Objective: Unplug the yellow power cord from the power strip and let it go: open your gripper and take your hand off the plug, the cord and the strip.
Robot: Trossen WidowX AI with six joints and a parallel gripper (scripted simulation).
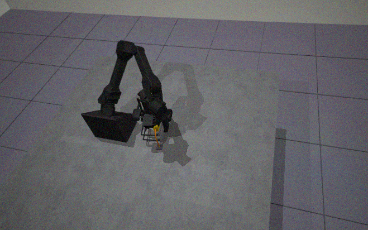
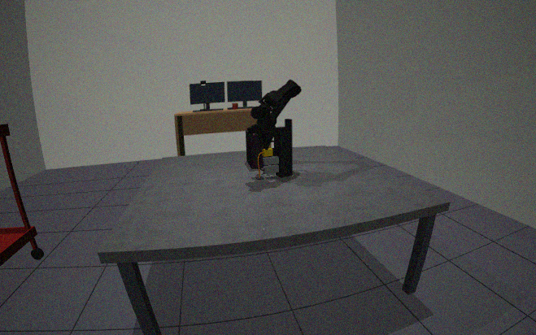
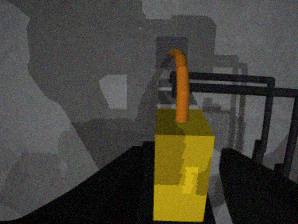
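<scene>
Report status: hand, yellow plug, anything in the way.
Hand part open, straddling yellow box-shaped plug, no grip. Plug apparently still seated on black power strip, orange cord attached. Upright strip close alongside.

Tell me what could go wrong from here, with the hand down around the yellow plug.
1. The hand straddles the yellow plug without gripping it; closing off-centre might let it slip during the pull.
2. The plug looks seated in the power strip, which stands in a thin frame. A tilted pull could drag both along.
3. The orange cord arcs close ahead of the fingers and might snag as the hand withdraws.
</scene>
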